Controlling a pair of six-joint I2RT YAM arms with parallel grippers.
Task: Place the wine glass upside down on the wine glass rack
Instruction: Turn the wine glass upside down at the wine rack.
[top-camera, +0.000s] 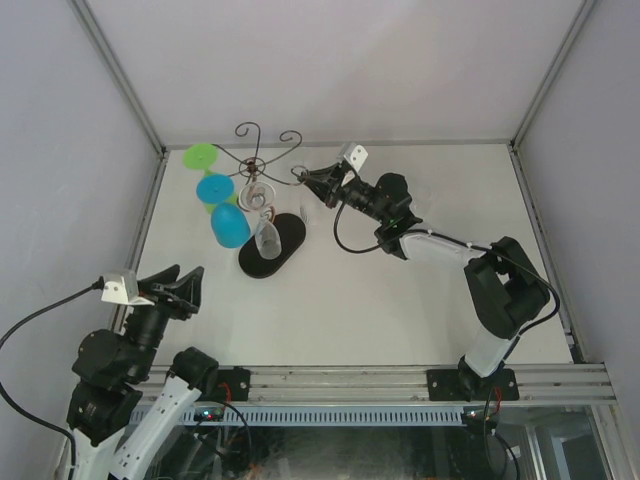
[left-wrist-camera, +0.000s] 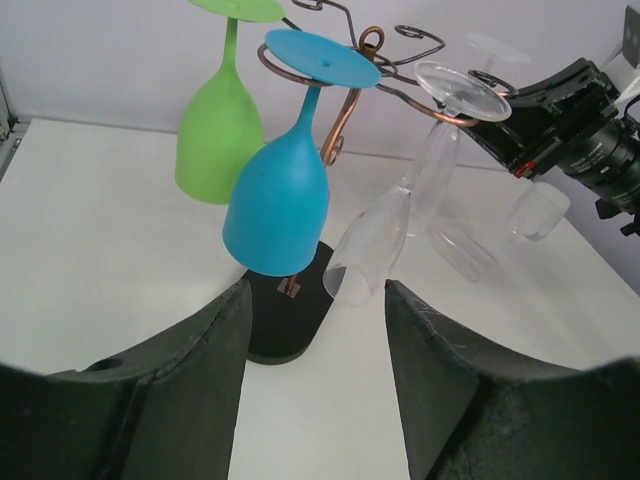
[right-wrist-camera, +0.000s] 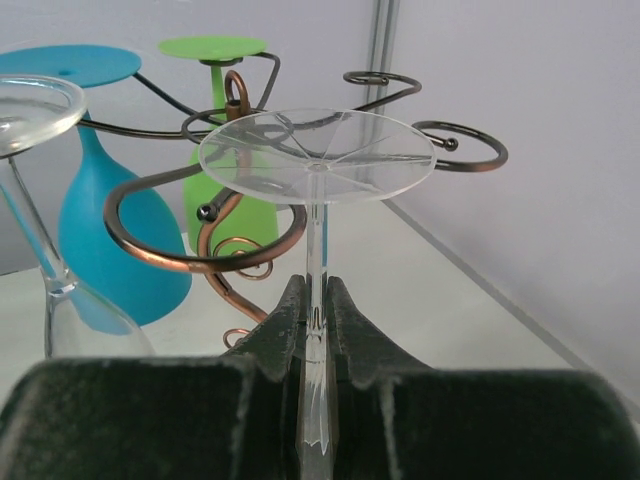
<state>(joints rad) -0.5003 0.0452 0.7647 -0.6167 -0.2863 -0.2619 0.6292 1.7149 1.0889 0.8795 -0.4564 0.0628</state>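
Right wrist view, item one: wine glass (right-wrist-camera: 318, 155), clear, inverted, foot uppermost. Its stem is pinched in the right gripper (right-wrist-camera: 315, 310), whose jaws are shut tight on it. The foot sits level with the scroll arms of the wine glass rack (right-wrist-camera: 236, 100), just beside the nearest loop. I cannot tell whether the stem has entered it.

Item two: left gripper (left-wrist-camera: 315, 370), about half open, holding nothing, high over the tabletop (top-camera: 400, 300) and well apart from the rack.

Already hanging: blue glass (left-wrist-camera: 277, 215), green glass (left-wrist-camera: 218, 135), one clear glass (left-wrist-camera: 375, 245).

Handling, by my reckoning: light, rigid, brittle, slick. Hold the stem below the foot, leaving room for the wire.
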